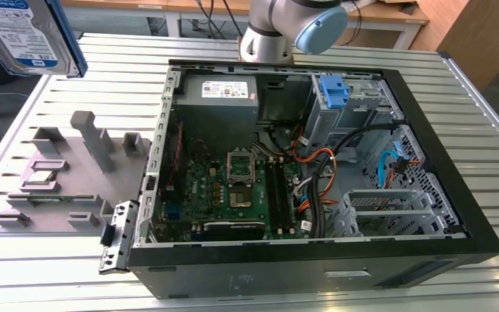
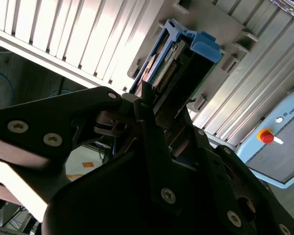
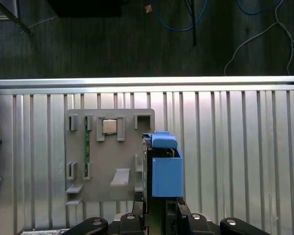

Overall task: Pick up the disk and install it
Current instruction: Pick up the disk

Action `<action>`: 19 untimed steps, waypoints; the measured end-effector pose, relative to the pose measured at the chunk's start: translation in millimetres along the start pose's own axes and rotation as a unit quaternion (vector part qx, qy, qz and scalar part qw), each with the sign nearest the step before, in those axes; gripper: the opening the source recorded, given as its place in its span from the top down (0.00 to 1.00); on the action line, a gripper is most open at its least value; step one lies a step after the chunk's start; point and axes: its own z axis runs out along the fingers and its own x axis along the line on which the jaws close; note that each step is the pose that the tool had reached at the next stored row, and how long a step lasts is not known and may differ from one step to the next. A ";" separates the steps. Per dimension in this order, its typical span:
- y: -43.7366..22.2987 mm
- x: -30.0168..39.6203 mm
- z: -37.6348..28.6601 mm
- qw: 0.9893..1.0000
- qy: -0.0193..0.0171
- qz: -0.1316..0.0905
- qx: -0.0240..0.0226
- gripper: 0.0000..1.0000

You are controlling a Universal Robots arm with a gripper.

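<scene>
The claw [image 3: 161,209] is grasping the disk [image 3: 165,169]: in both wrist views its black fingers [image 2: 146,105] are pressing on the two sides of the blue caddy, and the connector end of the disk [image 2: 179,54] is pointing away from the arm. In the exterior view the disk [image 1: 28,32] is hanging in the air, clear of the desk [image 1: 483,97], at about ten o'clock from the open computer case [image 1: 275,279], with its white-and-blue label facing the camera. Under it the gray fixture plate [image 1: 67,175] is lying on the desk, at nine o'clock from the case and just beside it; in the first wrist view the plate [image 3: 108,152] is showing below and beside the disk, apart from it. So I am judging that the picking part is done and the carrying part is in hand, while the installing is not yet done. Inside the case, a blue bracket [image 1: 334,91] is sitting in the drive cage at about one o'clock from the motherboard [image 1: 232,188], and a metal cage [image 1: 388,205] is standing at about four o'clock. Which slot is meant for the disk, I cannot tell. The installing is calling, in my opinion, for a firm grasp, a good alignment of the caddy with the slot, and care with the loose cables [image 1: 319,175] near the cages.
</scene>
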 end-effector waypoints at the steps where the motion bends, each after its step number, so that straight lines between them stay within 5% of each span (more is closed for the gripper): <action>1: 0.0 0.0 0.0 1.000 0.000 0.000 0.000 0.65; 11: -1.2 0.0 0.0 1.000 -0.003 -0.001 0.005 0.65; 19: -10.4 -0.4 -0.1 1.000 -0.005 -0.001 0.005 0.65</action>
